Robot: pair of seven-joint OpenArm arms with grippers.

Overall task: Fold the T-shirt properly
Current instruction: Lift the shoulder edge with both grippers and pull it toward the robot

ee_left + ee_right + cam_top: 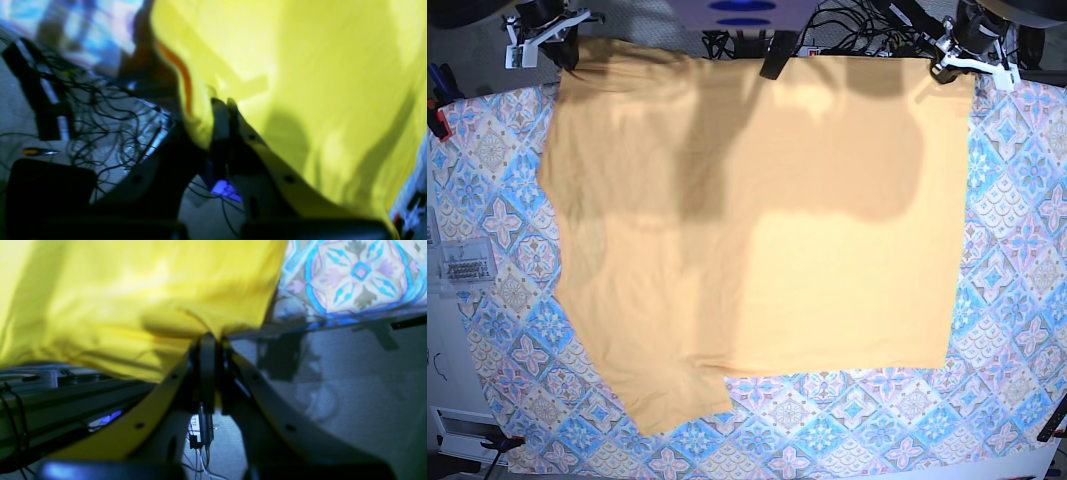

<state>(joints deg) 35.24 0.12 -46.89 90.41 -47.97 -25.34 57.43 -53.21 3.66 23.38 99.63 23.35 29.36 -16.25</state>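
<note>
The yellow-orange T-shirt lies spread wide over the table, its far edge lifted at both far corners. My left gripper, at the far right in the base view, is shut on the shirt's far right corner. In the left wrist view its jaws pinch the T-shirt fabric. My right gripper, at the far left, is shut on the far left corner. In the right wrist view the right gripper grips the T-shirt hem. A sleeve sticks out at the near left.
A blue-and-pink tile-patterned cloth covers the table under the shirt. Tangled black cables lie beyond the far edge. A small clear box sits at the left edge. A black clip stands at the far middle.
</note>
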